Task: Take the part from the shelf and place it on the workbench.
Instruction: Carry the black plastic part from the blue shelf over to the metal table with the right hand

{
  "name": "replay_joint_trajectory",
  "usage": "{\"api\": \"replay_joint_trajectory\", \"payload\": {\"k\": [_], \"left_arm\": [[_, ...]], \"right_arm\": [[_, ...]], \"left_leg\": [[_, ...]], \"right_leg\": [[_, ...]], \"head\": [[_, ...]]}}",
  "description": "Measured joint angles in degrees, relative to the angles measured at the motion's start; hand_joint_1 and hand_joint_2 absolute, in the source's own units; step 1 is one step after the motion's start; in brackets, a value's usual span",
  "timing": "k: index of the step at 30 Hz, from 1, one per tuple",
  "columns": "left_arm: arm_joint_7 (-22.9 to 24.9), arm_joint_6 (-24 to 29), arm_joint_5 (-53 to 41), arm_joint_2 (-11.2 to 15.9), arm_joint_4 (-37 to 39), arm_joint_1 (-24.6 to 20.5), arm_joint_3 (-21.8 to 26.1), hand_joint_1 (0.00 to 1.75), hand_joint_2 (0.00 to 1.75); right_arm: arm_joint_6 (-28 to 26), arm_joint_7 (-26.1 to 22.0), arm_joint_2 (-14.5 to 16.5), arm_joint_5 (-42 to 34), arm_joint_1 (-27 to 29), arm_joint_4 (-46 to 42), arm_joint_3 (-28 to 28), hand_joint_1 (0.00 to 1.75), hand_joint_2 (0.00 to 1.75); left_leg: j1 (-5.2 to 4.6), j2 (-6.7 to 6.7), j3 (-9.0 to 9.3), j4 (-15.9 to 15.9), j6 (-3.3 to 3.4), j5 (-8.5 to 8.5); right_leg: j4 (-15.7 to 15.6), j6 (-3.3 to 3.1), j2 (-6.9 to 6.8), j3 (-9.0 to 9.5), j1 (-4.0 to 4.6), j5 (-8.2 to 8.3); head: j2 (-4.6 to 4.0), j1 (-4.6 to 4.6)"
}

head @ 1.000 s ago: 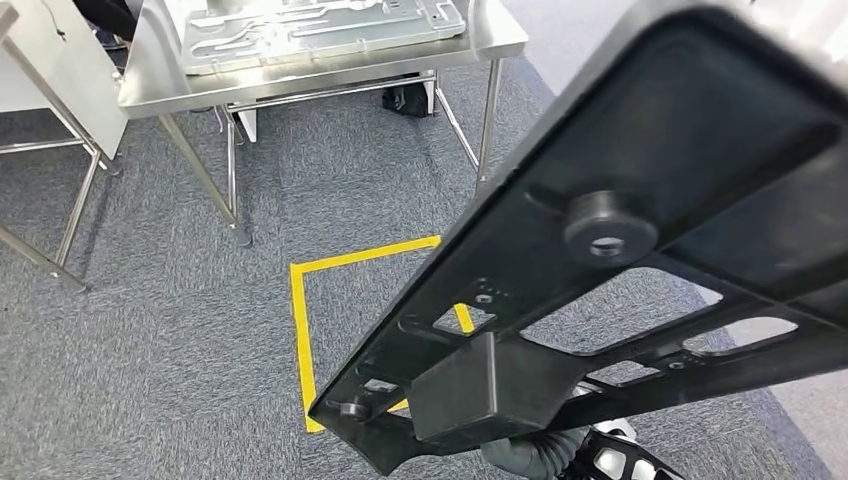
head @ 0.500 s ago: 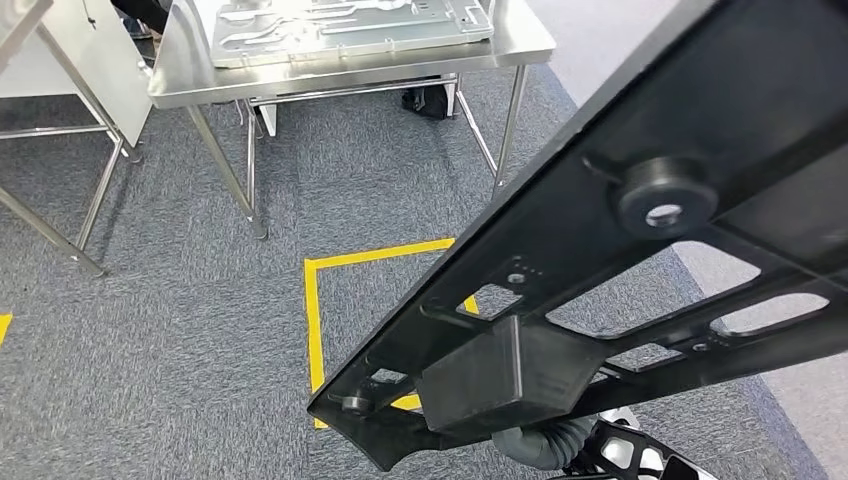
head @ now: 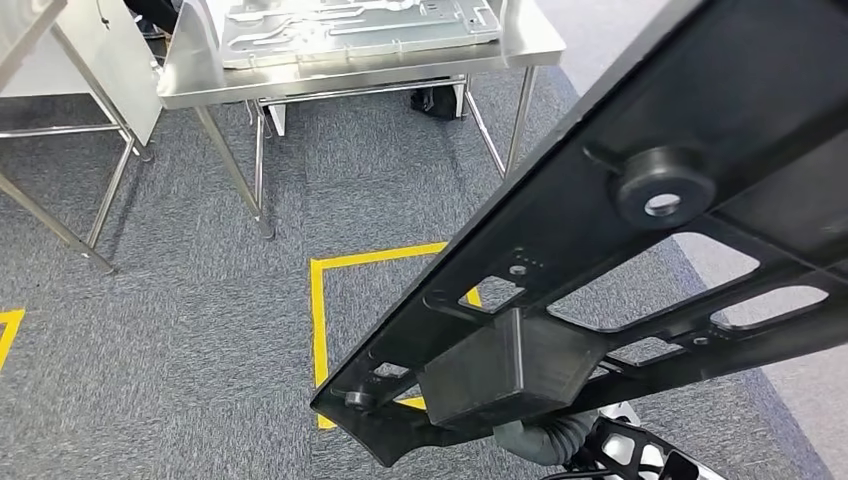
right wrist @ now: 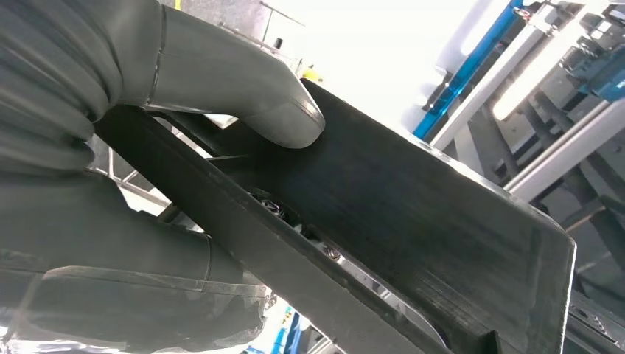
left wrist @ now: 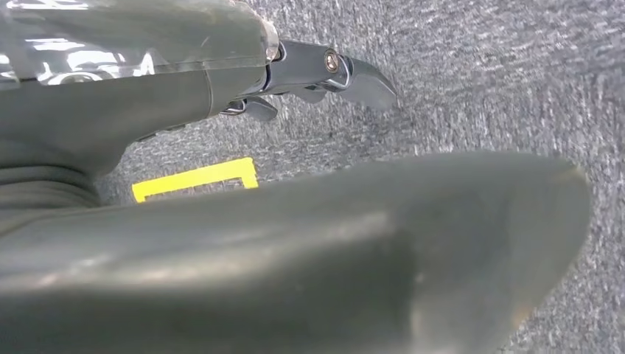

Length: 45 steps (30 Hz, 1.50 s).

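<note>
- Head view: we see one large black part (head: 640, 250), one steel workbench (head: 360, 72) with one silver plate (head: 360, 22) lying flat on it, and one yellow tape square (head: 322, 310) on the grey carpet (head: 150, 350).
- We also count one more yellow tape corner (head: 8, 325) at the left edge, and thin metal legs of a second frame (head: 60, 215) beside the workbench.
- We find the part to be matte black plastic, long and flat, with ribs, several open cut-outs, one round boss with a hole and one solid rectangular block on its underside.
- We see that the workbench is shiny metal with slim legs; the plate on it is pressed metal with raised channels.
- We see the part held in the air, tilted, running from the lower middle to the upper right, above the tape square and well apart from the workbench.
- Right wrist view: our right hand (right wrist: 140, 147) grips the part (right wrist: 413, 221); the thick grey thumb presses on its flat face and the other fingers wrap under its edge.
- Left wrist view: our left hand (left wrist: 295, 70) holds nothing; its dark fingers stand open above the carpet.
</note>
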Motion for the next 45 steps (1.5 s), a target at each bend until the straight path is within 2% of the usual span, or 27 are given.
{"api": "replay_joint_trajectory", "payload": {"k": [2, 4, 5, 6, 7, 9, 10, 11, 14, 16, 17, 20, 22, 23, 25, 27, 30, 31, 33, 35, 37, 38, 39, 41, 42, 43, 45], "left_arm": [[0.0, 0.0, -0.2, 0.0, 0.0, -0.1, 0.0, 0.0, 0.0], [-0.1, 0.0, -0.2, 0.0, 0.0, 0.0, 0.0, 0.0, 0.0], [-0.1, 0.0, -0.2, 0.0, 0.0, 0.1, 0.0, 0.0, 0.0], [-0.1, 0.0, -0.2, 0.0, 0.0, 0.3, 0.0, 0.0, 0.0], [-0.1, 0.0, -0.2, 0.0, 0.0, 0.3, 0.0, 0.0, 0.0], [-0.1, 0.0, -0.3, 0.0, 0.0, 0.4, 0.0, 0.0, 0.0], [-0.2, 0.0, -0.3, 0.0, 0.0, 0.4, 0.0, 0.0, 0.0], [-0.2, 0.1, -0.3, 0.0, 0.0, 0.4, 0.0, 0.0, 0.0], [-0.3, 0.1, -0.3, 0.1, 0.0, 0.4, 0.0, 0.0, 0.0], [-0.4, 0.1, -0.3, 0.1, 0.0, 0.3, 0.0, 0.0, 0.0], [-0.4, 0.1, -0.3, 0.1, 0.0, 0.3, 0.0, 0.0, 0.0], [-0.5, 0.1, -0.3, 0.1, 0.0, 0.3, 0.0, 0.0, 0.0], [-0.5, 0.1, -0.3, 0.1, 0.0, 0.4, 0.0, 0.0, 0.0], [-0.5, 0.1, -0.3, 0.1, 0.0, 0.4, 0.0, 0.0, 0.0], [-0.5, 0.1, -0.3, 0.0, 0.0, 0.4, 0.0, 0.0, 0.0], [-0.6, 0.1, -0.4, -0.1, 0.1, 0.4, 0.0, 0.0, 0.0], [-0.7, 0.1, -0.4, 0.1, 0.1, 0.3, 0.0, 0.0, 0.0], [-0.7, 0.1, -0.4, 0.1, 0.1, 0.2, 0.0, 0.0, 0.0], [-0.7, 0.1, -0.4, 0.2, 0.1, 0.1, 0.0, 0.0, 0.0], [-0.8, 0.0, -0.6, 0.2, 0.1, 0.3, 0.0, 0.0, 0.0], [-0.8, 0.1, -1.0, 0.2, 0.1, 0.6, 0.0, 0.0, 0.0], [-0.8, 0.1, -1.2, 0.2, 0.1, 0.7, 0.1, 0.0, 0.0], [-0.9, 0.1, -1.5, 0.2, 0.1, 0.8, 0.1, 0.0, 0.0], [-0.9, 0.1, -1.8, 0.2, 0.1, 1.1, 0.2, 0.0, 0.0], [-0.9, 0.2, -1.9, 0.2, 0.2, 1.2, 0.2, 0.0, 0.0], [-0.9, 0.2, -2.0, 0.2, 0.2, 1.2, 0.2, 0.0, 0.0], [-0.9, 0.2, -2.1, 0.3, 0.2, 0.8, 0.2, 0.0, 0.0]], "right_arm": [[0.0, 0.0, 0.3, 0.0, -0.1, 0.0, 0.0, 1.75, 1.75], [0.0, 0.0, 0.5, 0.0, -0.2, 0.1, 0.0, 1.75, 1.75], [0.0, 0.0, 0.5, -0.1, -0.2, 0.1, 0.0, 1.75, 1.75], [0.0, 0.0, 0.5, -0.1, -0.2, 0.2, 0.0, 1.75, 1.75], [0.0, 0.0, 0.5, -0.1, -0.2, 0.3, 0.0, 1.75, 1.75], [-0.1, 0.0, 0.6, -0.1, -0.2, 0.3, 0.1, 1.75, 1.75], [-0.1, 0.0, 0.6, -0.2, -0.3, 0.3, 0.1, 1.75, 1.75], [-0.1, 0.0, 0.7, -0.2, -0.3, 0.3, 0.1, 1.75, 1.75], [-0.1, 0.0, 0.7, -0.4, -0.5, 0.3, 0.1, 1.75, 1.75], [-0.1, 0.0, 0.8, -0.4, -0.7, 0.3, 0.1, 1.75, 1.75], [-0.1, 0.0, 0.8, -0.4, -0.8, 0.3, 0.1, 1.75, 1.75], [-0.1, 0.0, 0.8, -0.5, -0.8, 0.3, 0.1, 1.75, 1.75], [-0.1, 0.0, 0.7, -0.5, -0.8, 0.3, 0.1, 1.75, 1.75], [-0.1, 0.0, 0.7, -0.6, -0.8, 0.3, 0.1, 1.75, 1.75], [-0.1, 0.0, 0.7, -0.7, -0.7, 0.4, 0.1, 1.75, 1.75], [-0.1, 0.0, 0.8, -0.8, -0.7, 0.5, 0.1, 1.75, 1.75], [-0.1, 0.0, 0.8, -1.0, -0.8, 0.6, 0.1, 1.75, 1.75], [-0.1, 0.0, 0.8, -1.1, -0.8, 0.6, 0.1, 1.75, 1.75], [-0.1, 0.0, 0.8, -1.2, -0.8, 0.7, 0.1, 1.75, 1.75], [0.0, 0.0, 0.9, -1.2, -0.8, 0.8, 0.1, 1.75, 1.75], [0.1, 0.0, 0.9, -1.2, -0.7, 1.1, 0.0, 1.75, 1.75], [-0.1, 0.0, 0.9, -1.4, -0.5, 1.3, -0.1, 1.75, 1.75], [-0.6, 0.0, 0.9, -1.6, -0.4, 1.5, -0.2, 1.75, 1.75], [-1.9, 0.0, 0.9, -2.1, -0.1, 2.0, -0.4, 1.75, 1.75], [-2.4, 0.0, 0.9, -2.3, 0.0, 2.1, -0.5, 1.75, 1.75], [-2.7, 0.0, 0.9, -2.4, 0.2, 2.1, -0.5, 1.75, 1.75], [-3.2, 0.0, 0.9, -2.4, 0.2, 2.1, -0.7, 1.75, 1.75]], "left_leg": [[0.11, 0.23, -1.7, 4.3, -0.52, -1.95], [0.26, 0.38, -6.0, 11.9, -0.84, -4.91], [0.31, 0.43, -8.06, 14.9, -0.95, -5.5], [0.33, 0.48, -9.24, 16.0, -1.01, -4.88], [0.36, 0.54, -9.31, 14.8, -1.0, -3.07], [0.34, 0.78, -6.84, 7.6, -0.7, 1.97], [0.19, 0.92, -5.36, 4.2, -0.43, 3.38], [0.02, 1.02, -4.3, 2.0, -0.05, 3.86], [-0.18, 0.84, -2.98, 0.6, 1.34, 2.47], [-0.03, 0.63, -1.64, 0.0, 2.12, 1.77], [0.04, 0.56, -0.85, -0.3, 2.41, 1.38], [0.02, 0.33, 1.2, -0.5, 2.75, -0.28], [0.01, 0.05, 2.91, -0.5, 2.63, -1.66], [0.01, -0.08, 3.96, -0.5, 2.52, -2.42], [-0.05, -0.22, 5.86, -0.5, 2.21, -4.06], [-0.15, -0.31, 7.01, -0.9, 1.61, -5.44], [-0.18, -0.21, 7.9, 0.3, 0.58, -4.9], [-0.15, -0.06, 7.19, 2.6, 0.31, -4.2], [0.01, 0.22, 3.56, 8.8, -0.09, -4.26], [0.15, 0.29, -1.06, 13.7, -0.41, -7.28], [0.28, 0.36, -4.04, 13.8, -0.67, -10.34], [0.33, 0.42, -4.66, 11.9, -0.68, -10.07], [0.36, 0.5, -4.88, 9.0, -0.57, -7.81], [0.12, 0.68, -4.83, 3.9, -0.09, -0.46], [-0.1, 0.78, -4.6, 2.5, 0.26, 2.12], [-0.33, 0.81, -4.3, 2.0, 0.6, 3.2], [-0.45, 0.68, -2.99, 1.2, 1.32, 2.52]], "right_leg": [[-0.4, -0.53, -0.15, 1.02, -0.27, -0.01], [-0.5, -0.83, -0.25, 1.75, -0.18, -0.65], [-0.5, -0.84, -0.26, 2.15, -0.15, -1.07], [-0.5, -0.79, -0.26, 2.67, -0.14, -1.55], [-0.5, -0.7, -0.26, 3.31, -0.14, -2.09], [-0.5, -0.39, -0.29, 4.84, -0.16, -3.32], [-0.5, -0.11, -0.3, 5.41, -0.08, -3.9], [-0.6, 0.21, -0.31, 5.85, -0.02, -4.38], [-0.1, 1.42, -0.32, 6.51, 0.08, -4.57], [3.9, 2.03, -0.24, 4.66, -0.06, -3.75], [7.4, 2.22, -0.18, 2.43, -0.15, -3.79], [16.7, 2.54, -0.07, -5.96, -0.29, -7.5], [16.4, 2.62, -0.07, -8.7, -0.32, -8.61], [13.9, 2.51, -0.07, -8.84, -0.31, -7.16], [6.8, 1.91, 0.0, -8.16, -0.04, -0.19], [2.8, 1.16, 0.13, -7.62, 0.35, 4.7], [1.7, 0.12, 0.31, -5.86, 0.31, 4.17], [1.2, -0.24, 0.3, -4.82, 0.22, 3.68], [0.7, -0.75, 0.2, -2.8, 0.15, 2.45], [0.7, -0.96, 0.22, -1.06, 0.17, 0.94], [0.6, -0.94, 0.36, 1.07, 0.17, -0.78], [0.6, -0.86, 0.41, 2.28, 0.18, -1.7], [0.6, -0.74, 0.4, 3.41, 0.2, -2.63], [0.7, -0.34, 0.43, 5.28, 0.23, -4.31], [0.5, -0.02, 0.5, 5.85, 0.19, -4.96], [0.6, 0.38, 0.57, 6.32, 0.17, -5.28], [1.9, 1.27, 0.59, 6.32, 0.03, -4.77]], "head": [[0.0, -0.01], [0.0, -0.01], [0.0, -0.01], [0.0, -0.01], [0.0, -0.01], [0.0, 0.0], [0.0, 0.0], [0.0, 0.01], [0.01, 0.01], [0.01, 0.01], [0.01, 0.02], [0.0, 0.03], [0.0, 0.03], [0.0, 0.03], [0.0, 0.03], [0.0, 0.05], [0.01, 0.02], [0.01, 0.02], [0.01, 0.02], [0.0, 0.02], [0.0, 0.01], [0.0, 0.01], [0.0, 0.02], [0.0, 0.03], [0.01, 0.02], [0.01, 0.02], [0.01, 0.02]]}}
